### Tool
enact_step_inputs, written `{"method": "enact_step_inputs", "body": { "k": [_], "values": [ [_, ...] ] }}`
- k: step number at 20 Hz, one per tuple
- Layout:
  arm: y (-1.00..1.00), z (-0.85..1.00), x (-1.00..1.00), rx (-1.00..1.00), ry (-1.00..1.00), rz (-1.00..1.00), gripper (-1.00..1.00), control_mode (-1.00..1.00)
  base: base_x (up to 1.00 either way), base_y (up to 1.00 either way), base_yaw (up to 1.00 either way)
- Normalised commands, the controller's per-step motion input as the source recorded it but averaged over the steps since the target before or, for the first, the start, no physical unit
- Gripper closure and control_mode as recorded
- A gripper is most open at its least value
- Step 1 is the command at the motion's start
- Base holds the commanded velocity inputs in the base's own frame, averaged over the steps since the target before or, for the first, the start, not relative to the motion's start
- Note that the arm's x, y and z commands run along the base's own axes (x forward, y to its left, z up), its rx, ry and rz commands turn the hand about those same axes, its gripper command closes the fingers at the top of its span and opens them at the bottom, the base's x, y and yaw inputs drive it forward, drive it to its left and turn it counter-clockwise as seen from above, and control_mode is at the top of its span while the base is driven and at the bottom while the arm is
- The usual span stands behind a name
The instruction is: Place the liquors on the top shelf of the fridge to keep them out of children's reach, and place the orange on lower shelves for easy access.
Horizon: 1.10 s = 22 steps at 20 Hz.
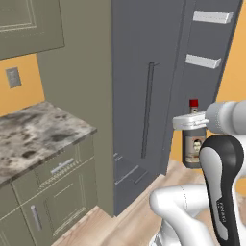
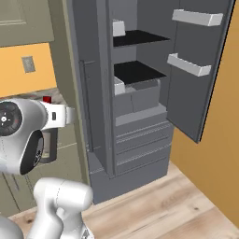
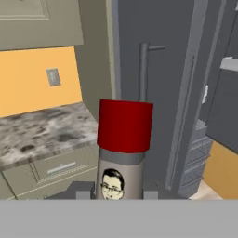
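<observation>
My gripper (image 3: 116, 193) is shut on a liquor bottle (image 3: 122, 158) with a red cap and a pale face label, held upright in the air. From the left base view the bottle (image 1: 194, 144) hangs under the white hand (image 1: 190, 121), just right of the fridge (image 1: 139, 96). In the right base view the bottle (image 2: 49, 144) is left of the open fridge (image 2: 93, 84), well below and left of its top shelf (image 2: 140, 38). The lower shelf (image 2: 137, 71) and grey drawers (image 2: 144, 95) lie beneath. The orange is out of view.
The fridge door stands open to the right with white door bins (image 2: 196, 17). A long dark bar handle (image 1: 148, 110) runs down the shut fridge panel. A marble counter (image 1: 38, 132) over beige cupboards lies to the left. Wooden floor (image 2: 163, 205) spreads in front.
</observation>
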Motion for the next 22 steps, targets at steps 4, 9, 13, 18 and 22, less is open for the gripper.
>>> {"method": "enact_step_inputs", "body": {
  "k": [4, 9, 13, 18, 22],
  "values": [
    [0.0, 0.0, 0.0, 0.0, 0.0, 0.0, 1.0, 1.0, 0.04, -0.82, 0.02],
    [0.0, 0.0, 0.0, 0.0, 0.0, 0.0, 1.0, 1.0, 0.0, -0.75, 0.14],
    [0.0, 0.0, 0.0, 0.0, 0.0, 0.0, 1.0, 1.0, 0.13, -0.78, 0.21],
    [0.0, 0.0, 0.0, 0.0, 0.0, 0.0, 1.0, 1.0, 0.31, -0.67, 0.28],
    [0.0, 0.0, 0.0, 0.0, 0.0, 0.0, 1.0, 1.0, 0.39, -0.42, 0.34]
  ]
}}
